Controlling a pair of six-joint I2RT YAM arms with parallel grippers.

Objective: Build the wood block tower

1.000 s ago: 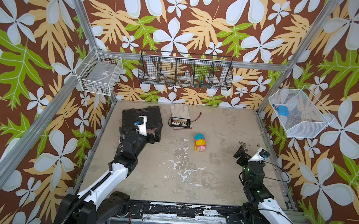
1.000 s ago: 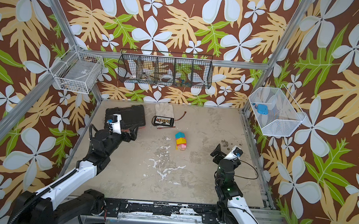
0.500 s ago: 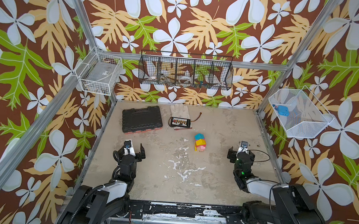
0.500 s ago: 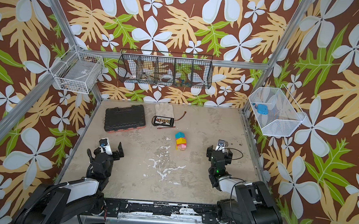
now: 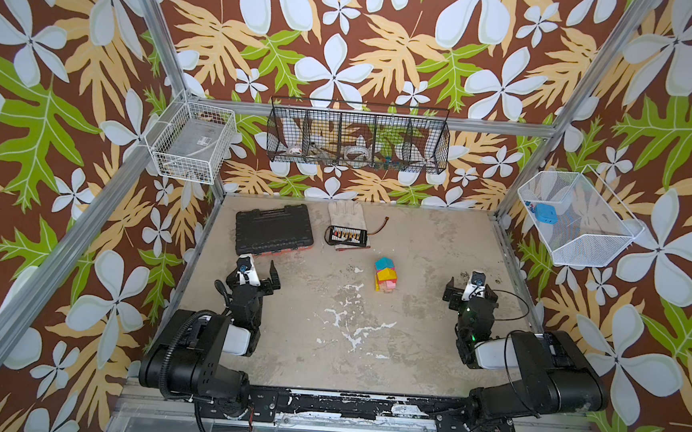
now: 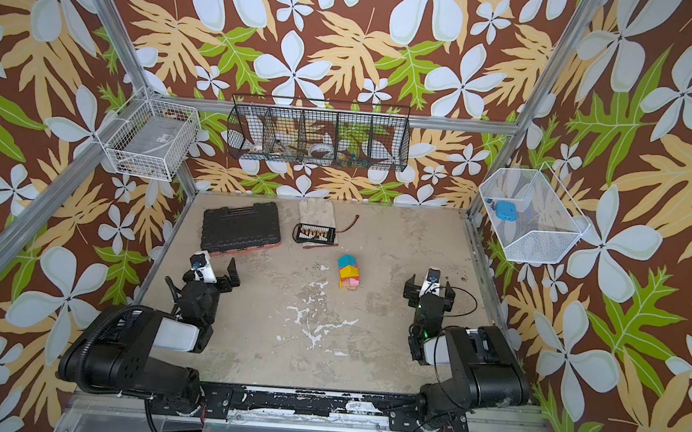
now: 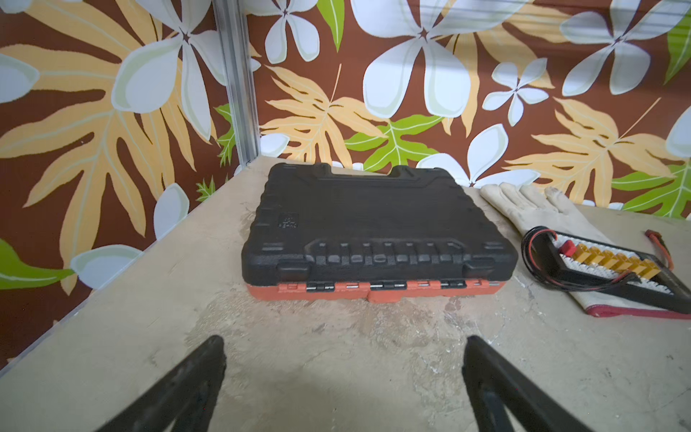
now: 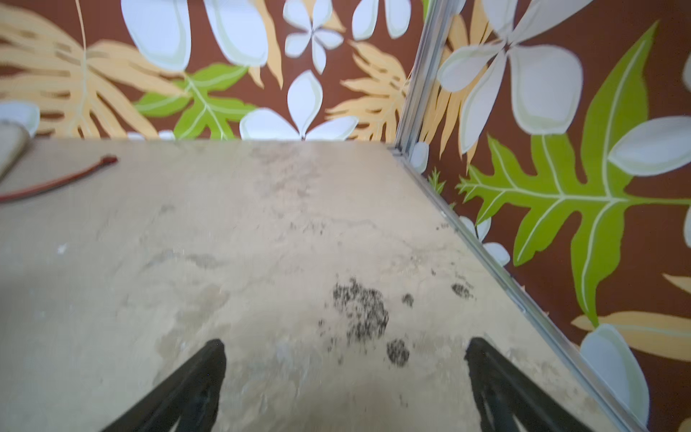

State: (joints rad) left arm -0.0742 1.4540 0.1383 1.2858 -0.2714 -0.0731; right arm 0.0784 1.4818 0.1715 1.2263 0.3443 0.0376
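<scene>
The tower (image 5: 385, 275) (image 6: 348, 272) of wood blocks stands mid-table in both top views: a teal piece on top, yellow and magenta below, pink at the base. No loose blocks show elsewhere. My left gripper (image 5: 254, 275) (image 6: 211, 273) is open and empty, low over the table, well left of the tower and just in front of the tool case. My right gripper (image 5: 471, 288) (image 6: 429, 287) is open and empty, right of the tower. In the wrist views the left gripper (image 7: 344, 348) and the right gripper (image 8: 344, 348) have only bare table between their fingers.
A black tool case (image 5: 274, 228) (image 7: 374, 224) lies at the back left. Beside it a white glove (image 5: 346, 217) carries a wired connector board (image 5: 347, 236). Wire baskets (image 5: 358, 136) hang on the walls. Dark specks (image 8: 361, 310) mark the table near the right wall.
The left arm has pulled back from over the tool case and folded near the front edge. The right arm has folded back too. The tower has not moved.
</scene>
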